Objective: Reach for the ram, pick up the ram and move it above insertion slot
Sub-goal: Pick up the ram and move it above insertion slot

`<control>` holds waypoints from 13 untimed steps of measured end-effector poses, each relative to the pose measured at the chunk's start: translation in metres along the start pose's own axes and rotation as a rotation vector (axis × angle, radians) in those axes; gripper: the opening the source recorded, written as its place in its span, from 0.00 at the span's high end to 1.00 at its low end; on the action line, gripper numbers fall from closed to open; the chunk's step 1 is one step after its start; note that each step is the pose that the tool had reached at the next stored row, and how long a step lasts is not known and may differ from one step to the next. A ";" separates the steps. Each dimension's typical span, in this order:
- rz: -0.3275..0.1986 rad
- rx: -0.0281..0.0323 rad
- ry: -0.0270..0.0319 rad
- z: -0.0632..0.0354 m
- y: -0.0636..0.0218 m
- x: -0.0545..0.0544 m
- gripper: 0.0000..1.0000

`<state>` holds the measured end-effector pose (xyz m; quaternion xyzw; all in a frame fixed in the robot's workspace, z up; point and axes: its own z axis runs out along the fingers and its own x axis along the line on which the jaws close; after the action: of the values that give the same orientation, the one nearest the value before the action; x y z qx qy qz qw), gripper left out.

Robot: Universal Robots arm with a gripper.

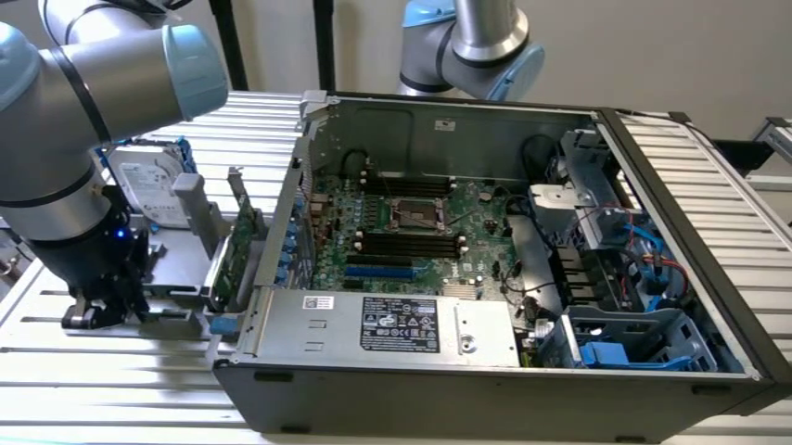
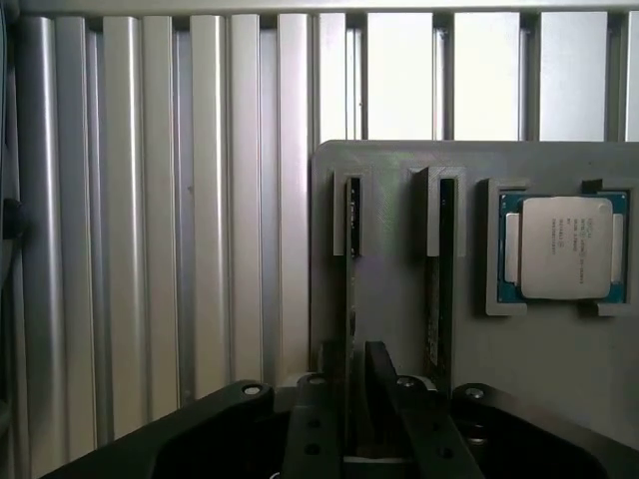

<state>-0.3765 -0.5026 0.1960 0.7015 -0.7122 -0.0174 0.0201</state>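
Gripper [image 2: 351,351] is closing on the ram [image 2: 351,215] narrowly across its faces. Ram is standing edge-up in the grey holder [image 2: 389,249], beside the CPU [image 2: 564,244], exposing both faces for grasping.

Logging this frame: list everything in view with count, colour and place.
table: one, silver slats, under everything.
computer case: one, dark grey, open, mid-table.
motherboard: one, green, inside the case.
power supply: one, silver, at the case's near edge.
hard drive: one, silver with blue rails, exterior view's left.
expansion card: one, green, upright between hard drive and case.
holder plate: one, grey, on the table.
ram: one, dark green, edge-on in a holder slot.
second ram stick: one, dark green, neighbouring slot.
processor: one, silver lid, holder pocket beside the sticks.
robot arms: two, grey with light-blue caps, exterior view's left and behind the case.
gripper: one, black, down at the ram.
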 end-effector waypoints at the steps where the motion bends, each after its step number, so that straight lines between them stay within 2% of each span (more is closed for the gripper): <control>1: -0.001 0.0001 -0.0003 0.0000 0.0000 0.000 0.78; 2: -0.002 0.0001 -0.0005 0.0000 0.0000 0.000 0.78; 3: -0.003 0.0002 -0.0007 0.0001 0.0000 0.000 0.85; 13: -0.004 -0.0001 -0.0007 0.0000 0.0000 0.000 0.87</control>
<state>-0.3765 -0.5026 0.1960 0.7028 -0.7109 -0.0177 0.0199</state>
